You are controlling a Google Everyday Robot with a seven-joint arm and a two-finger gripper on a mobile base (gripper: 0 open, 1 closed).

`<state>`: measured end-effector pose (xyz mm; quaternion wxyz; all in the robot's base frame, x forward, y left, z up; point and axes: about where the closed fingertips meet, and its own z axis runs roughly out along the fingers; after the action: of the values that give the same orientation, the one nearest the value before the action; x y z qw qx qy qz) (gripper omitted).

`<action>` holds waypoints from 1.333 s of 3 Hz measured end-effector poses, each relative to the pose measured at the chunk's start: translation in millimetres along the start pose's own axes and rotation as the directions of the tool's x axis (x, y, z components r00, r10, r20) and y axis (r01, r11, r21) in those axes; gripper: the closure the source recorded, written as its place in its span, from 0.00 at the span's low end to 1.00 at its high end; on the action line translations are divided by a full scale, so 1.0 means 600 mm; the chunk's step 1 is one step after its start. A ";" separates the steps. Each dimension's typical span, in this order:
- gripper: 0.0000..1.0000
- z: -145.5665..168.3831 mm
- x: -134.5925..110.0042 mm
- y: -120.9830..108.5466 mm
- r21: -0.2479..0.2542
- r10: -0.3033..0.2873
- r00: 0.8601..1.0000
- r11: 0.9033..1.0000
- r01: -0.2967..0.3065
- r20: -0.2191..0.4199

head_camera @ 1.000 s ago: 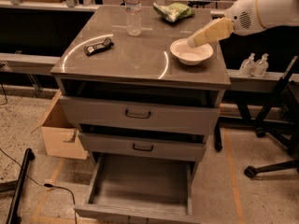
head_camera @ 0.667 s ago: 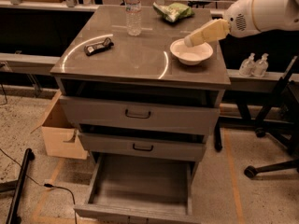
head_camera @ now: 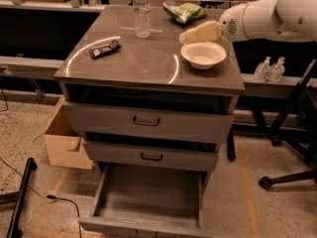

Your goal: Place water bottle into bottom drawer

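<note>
The water bottle (head_camera: 142, 12), clear with a white cap and pale label band, stands upright at the back of the grey cabinet top (head_camera: 143, 58). The bottom drawer (head_camera: 148, 197) is pulled out and its bare grey inside shows. My gripper (head_camera: 190, 35) is at the end of the white arm reaching in from the right; it hangs above the far rim of the white bowl (head_camera: 203, 54), to the right of the bottle and apart from it.
A black handheld device (head_camera: 104, 49) lies on the left of the top. A green snack bag (head_camera: 184, 11) lies at the back. Two pump-top bottles (head_camera: 270, 69) stand on a ledge at right. A cardboard box (head_camera: 62, 138) sits left of the cabinet. Chair legs (head_camera: 287, 177) stand at right.
My gripper has moved left and a little toward the back, from over the bowl's right side to above its far rim, nearer the bottle. The view has not shifted.
</note>
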<state>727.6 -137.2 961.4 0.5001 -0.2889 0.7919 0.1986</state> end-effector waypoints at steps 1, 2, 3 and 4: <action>0.00 0.030 -0.007 -0.019 0.009 0.041 0.999 0.999 -0.041 0.033; 0.00 0.051 -0.012 -0.030 0.008 0.066 0.996 0.998 -0.067 0.058; 0.00 0.073 -0.018 -0.041 0.006 0.087 0.994 0.996 -0.088 0.071; 0.00 0.073 -0.018 -0.041 0.006 0.087 0.994 0.996 -0.088 0.071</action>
<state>777.1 -126.6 952.3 0.5200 -0.2443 0.7864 0.2269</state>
